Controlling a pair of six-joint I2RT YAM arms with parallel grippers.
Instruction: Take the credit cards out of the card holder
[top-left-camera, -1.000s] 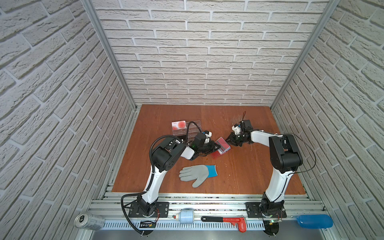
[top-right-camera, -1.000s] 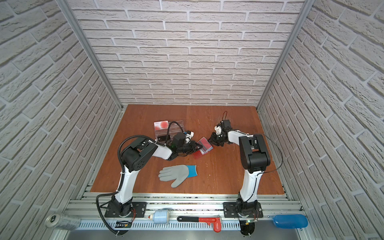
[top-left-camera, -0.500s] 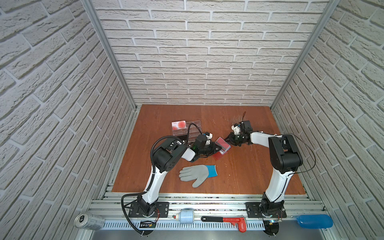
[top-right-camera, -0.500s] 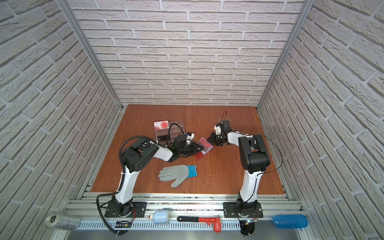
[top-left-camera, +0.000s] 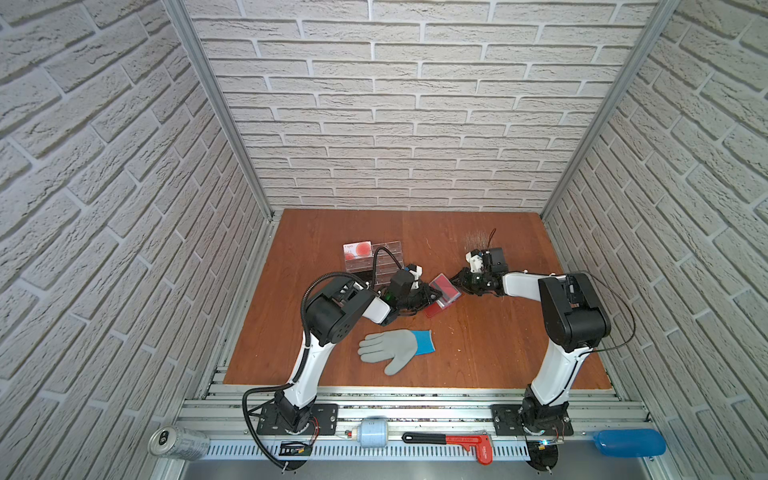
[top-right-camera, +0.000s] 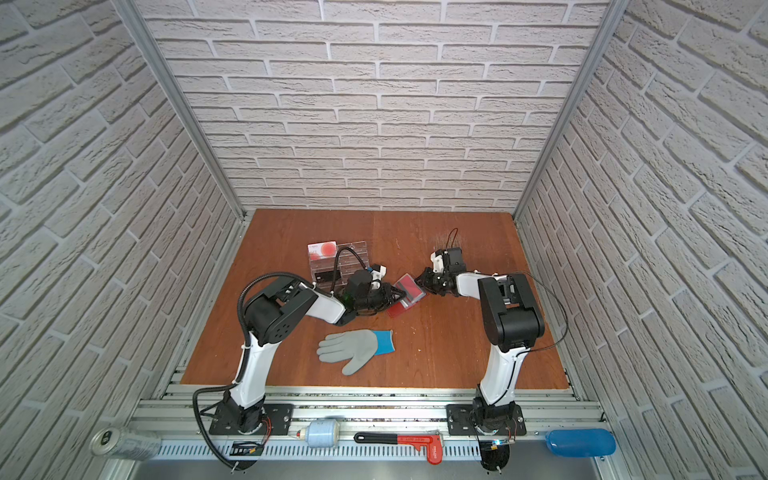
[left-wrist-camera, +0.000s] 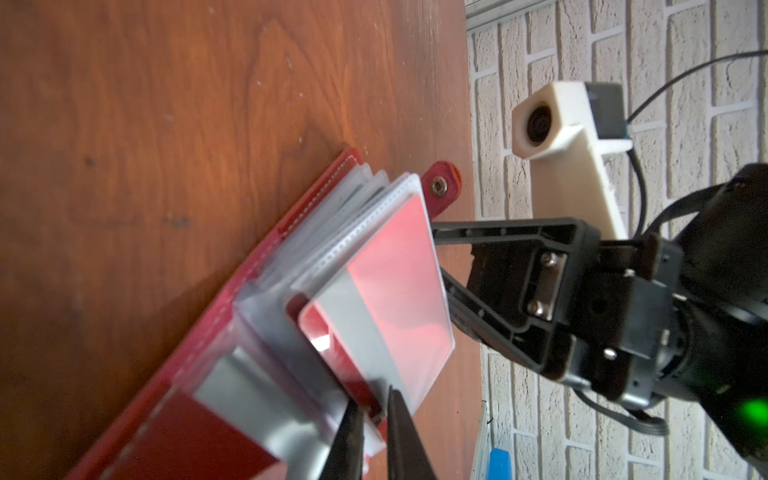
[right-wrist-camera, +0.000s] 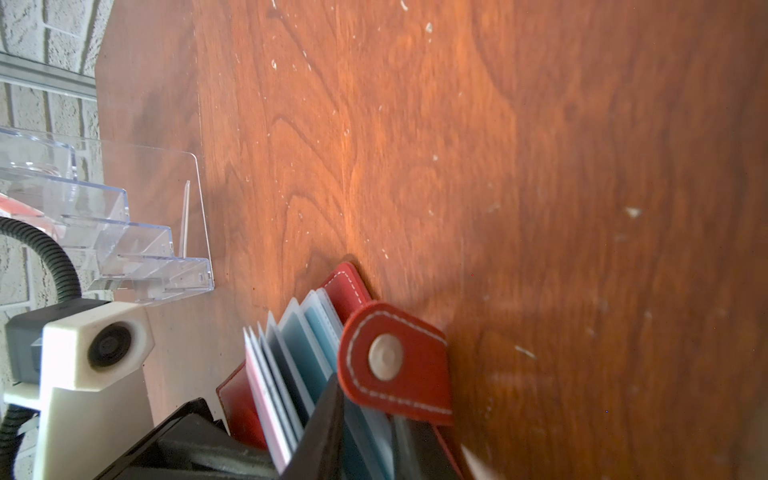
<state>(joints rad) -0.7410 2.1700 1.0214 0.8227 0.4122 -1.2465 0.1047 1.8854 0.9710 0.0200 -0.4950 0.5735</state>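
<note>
The dark red card holder (top-left-camera: 435, 309) (top-right-camera: 395, 309) lies open mid-table between both grippers, its clear sleeves fanned upward. In the left wrist view a red credit card (left-wrist-camera: 395, 286) with a pale stripe stands in the outermost sleeve. My left gripper (left-wrist-camera: 374, 409) (top-left-camera: 432, 297) is shut on that card's near corner. In the right wrist view light blue cards (right-wrist-camera: 316, 332) show in the sleeves beside the snap strap tab (right-wrist-camera: 395, 361). My right gripper (right-wrist-camera: 365, 419) (top-left-camera: 459, 286) is shut on a few of those sleeves from the opposite side.
A clear acrylic tiered stand (top-left-camera: 374, 257) (right-wrist-camera: 124, 232) sits just behind the left arm, with a white card with red circles (top-left-camera: 357, 248) and a black card (top-right-camera: 324, 275) on it. A grey and blue glove (top-left-camera: 395, 347) lies in front of the holder.
My left gripper is still at the holder, shut on the red card in its sleeve. The right gripper stays at the holder's sleeves.
</note>
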